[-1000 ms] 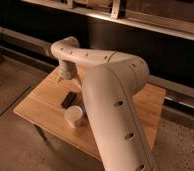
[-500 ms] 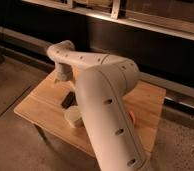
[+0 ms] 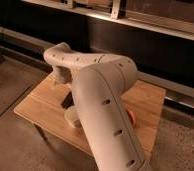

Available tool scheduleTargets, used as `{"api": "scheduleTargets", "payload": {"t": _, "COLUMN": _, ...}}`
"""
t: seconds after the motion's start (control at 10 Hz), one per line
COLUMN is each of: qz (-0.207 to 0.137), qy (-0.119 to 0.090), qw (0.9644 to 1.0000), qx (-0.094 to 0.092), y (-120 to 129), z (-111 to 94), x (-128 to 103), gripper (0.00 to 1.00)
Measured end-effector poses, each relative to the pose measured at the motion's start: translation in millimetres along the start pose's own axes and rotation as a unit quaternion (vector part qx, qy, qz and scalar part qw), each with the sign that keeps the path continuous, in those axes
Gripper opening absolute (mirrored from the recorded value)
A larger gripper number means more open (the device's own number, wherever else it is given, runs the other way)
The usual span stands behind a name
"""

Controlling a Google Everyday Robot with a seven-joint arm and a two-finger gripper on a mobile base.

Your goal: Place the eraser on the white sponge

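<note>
The eraser (image 3: 66,101) is a small black block lying on the wooden table (image 3: 40,107), left of centre, half hidden by my arm. My gripper (image 3: 59,81) hangs at the end of the cream arm over the table's far left part, a little above and behind the eraser, apart from it. The white sponge is hidden or out of view. My big arm covers the middle of the table.
A cream cup (image 3: 71,118) stands just in front of the eraser, partly behind my arm. An orange object (image 3: 132,116) peeks out at the arm's right side. Dark shelving (image 3: 140,45) runs behind the table. Concrete floor surrounds it.
My arm has swung left and a little lower, covering more of the eraser and part of the cup but baring the orange object. The gripper has stayed over the far left. The eraser has not moved.
</note>
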Motion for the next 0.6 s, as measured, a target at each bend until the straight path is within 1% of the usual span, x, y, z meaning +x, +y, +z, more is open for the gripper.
{"api": "scheduleTargets", "payload": {"t": 0.3, "qz": 0.003, "qy": 0.014, "qw": 0.9998, "qx": 0.014, "y": 0, "z": 15, "x": 10, "gripper": 0.8}}
{"api": "scheduleTargets", "payload": {"t": 0.6, "qz": 0.011, "qy": 0.029, "qw": 0.9994, "qx": 0.016, "y": -2, "z": 31, "x": 11, "gripper": 0.8}}
